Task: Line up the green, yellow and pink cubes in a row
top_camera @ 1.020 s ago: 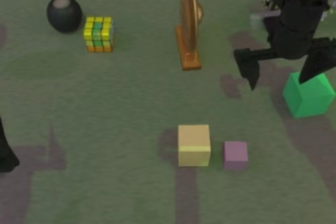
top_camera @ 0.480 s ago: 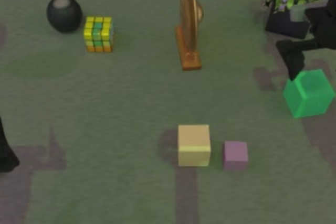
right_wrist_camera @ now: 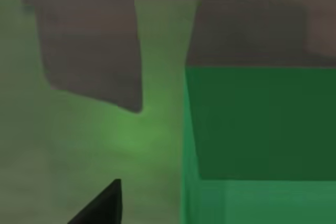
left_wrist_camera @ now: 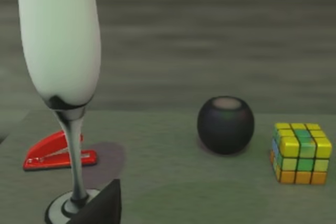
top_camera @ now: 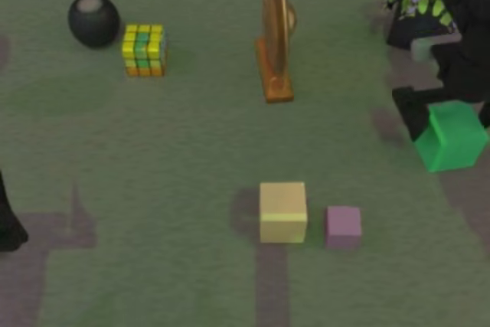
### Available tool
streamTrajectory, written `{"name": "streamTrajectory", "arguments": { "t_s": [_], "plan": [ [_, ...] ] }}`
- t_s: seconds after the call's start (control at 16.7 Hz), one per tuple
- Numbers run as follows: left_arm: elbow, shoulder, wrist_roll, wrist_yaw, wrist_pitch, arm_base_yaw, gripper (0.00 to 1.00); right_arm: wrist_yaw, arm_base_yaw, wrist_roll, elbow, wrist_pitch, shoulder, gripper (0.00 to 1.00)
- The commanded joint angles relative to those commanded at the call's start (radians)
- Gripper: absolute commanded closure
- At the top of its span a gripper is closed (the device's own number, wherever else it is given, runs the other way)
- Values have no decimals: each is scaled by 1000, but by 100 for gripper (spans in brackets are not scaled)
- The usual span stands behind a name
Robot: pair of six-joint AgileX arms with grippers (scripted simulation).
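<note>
The bright green cube (top_camera: 453, 143) sits at the table's right side and fills much of the right wrist view (right_wrist_camera: 262, 145). My right gripper (top_camera: 452, 122) is open and low over it, one finger (top_camera: 412, 111) to the cube's left and the other at the picture's right edge. A gap shows between the finger (right_wrist_camera: 105, 205) and the cube's side. The pale yellow cube (top_camera: 282, 211) and the smaller mauve-pink cube (top_camera: 343, 225) lie side by side near the front middle. My left gripper (top_camera: 6, 223) stays parked at the left edge, open.
A gridded puzzle cube (top_camera: 143, 50) and a black ball-shaped object (top_camera: 93, 19) are at the back left. An orange upright stand (top_camera: 276, 36) is at the back middle, a flower pot (top_camera: 417, 5) at the back right. A wine glass (left_wrist_camera: 60, 51) and red stapler (left_wrist_camera: 55, 153) stand near the left gripper.
My right gripper has swung to the right and come down over the green cube, its fingers now on either side of it. The cubes and the left arm have not moved.
</note>
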State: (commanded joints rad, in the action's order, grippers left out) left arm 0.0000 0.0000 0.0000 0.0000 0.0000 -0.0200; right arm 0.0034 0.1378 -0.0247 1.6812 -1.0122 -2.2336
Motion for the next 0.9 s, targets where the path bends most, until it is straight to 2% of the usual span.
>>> {"name": "streamTrajectory", "arguments": {
  "t_s": [0.18, 0.42, 0.9],
  "plan": [
    [0, 0, 0, 0, 0, 0, 0, 0, 0, 0, -63, 92, -32, 0],
    [0, 0, 0, 0, 0, 0, 0, 0, 0, 0, -72, 102, -37, 0],
    [0, 0, 0, 0, 0, 0, 0, 0, 0, 0, -72, 102, -37, 60]
  ]
}}
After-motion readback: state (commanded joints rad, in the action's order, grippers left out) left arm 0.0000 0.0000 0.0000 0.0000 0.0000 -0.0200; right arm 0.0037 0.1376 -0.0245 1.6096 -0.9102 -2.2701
